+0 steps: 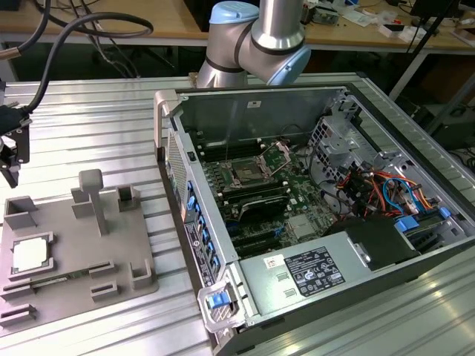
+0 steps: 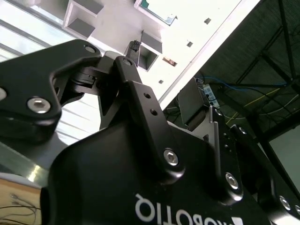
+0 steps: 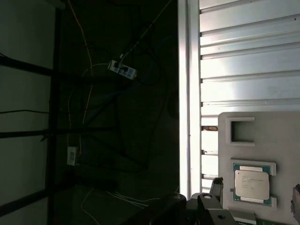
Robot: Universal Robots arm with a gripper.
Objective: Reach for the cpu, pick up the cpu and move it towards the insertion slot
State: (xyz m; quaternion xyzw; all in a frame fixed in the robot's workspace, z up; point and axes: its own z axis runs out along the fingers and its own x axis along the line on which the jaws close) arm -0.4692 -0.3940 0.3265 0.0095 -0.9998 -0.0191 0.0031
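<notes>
The cpu (image 1: 31, 254) lies flat in a square nest near the left end of the grey tray (image 1: 74, 245), its silvery face up. It shows in both wrist views (image 3: 252, 183) (image 2: 161, 8). My gripper (image 1: 15, 165) hangs at the exterior view's left edge, above and beyond the tray's far left corner, well clear of the cpu. Its black fingers (image 2: 140, 108) stand apart with nothing between them, and one fingertip (image 3: 216, 183) shows beside the tray (image 3: 281, 136). The insertion slot (image 1: 245, 176) sits on the motherboard inside the open computer case, its metal frame and levers visible.
Grey upright blocks (image 1: 93, 196) stand on the tray. The open case (image 1: 178, 185) has tall walls, a drive cage with coloured cables (image 1: 378, 189) and a power supply (image 1: 312, 271). Thick cables (image 1: 67, 33) hang at the upper left. The ribbed table's edge (image 3: 187, 93) drops to dark floor.
</notes>
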